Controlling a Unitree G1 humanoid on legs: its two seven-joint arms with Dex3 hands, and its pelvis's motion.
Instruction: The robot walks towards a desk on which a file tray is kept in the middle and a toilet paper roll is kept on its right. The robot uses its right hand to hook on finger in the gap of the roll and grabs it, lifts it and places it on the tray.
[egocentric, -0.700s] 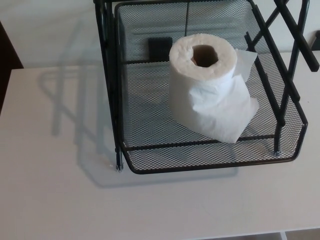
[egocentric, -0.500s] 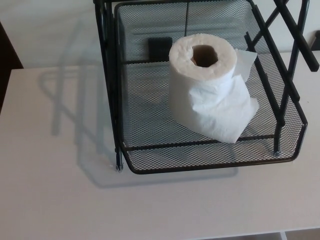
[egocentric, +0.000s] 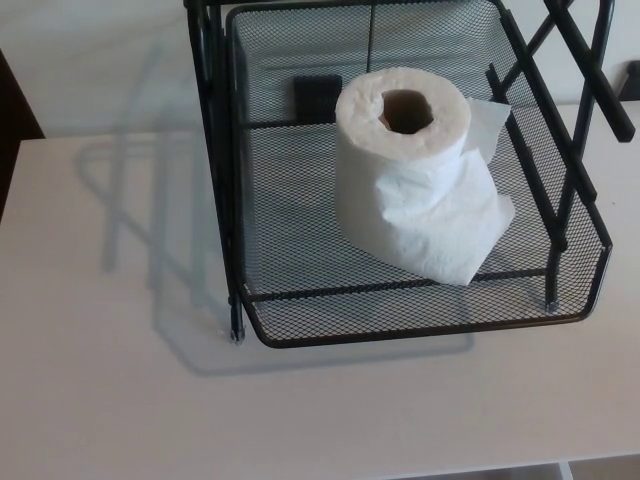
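Toilet paper roll (egocentric: 403, 160) stands upright inside the black mesh file tray (egocentric: 420, 330), its cardboard core opening facing up. It sits on the tray floor, roughly centred side to side and nearer the front rim than the back. A loose sheet (egocentric: 470, 235) hangs unwound down the roll's front right side, and its lower edge rests on the mesh, short of the front wall. The tray sits on the white desk (egocentric: 120, 400) and throws a grey shadow (egocentric: 150, 240) to its left. Black frame struts (egocentric: 590, 70) rise at the tray's right side. A small dark block (egocentric: 315, 95) shows through the mesh behind the roll.

Neither the right hand nor the left hand appears in the head view, so their state cannot be told. The roll's position relative to either hand cannot be judged — it stands free, with nothing touching it.
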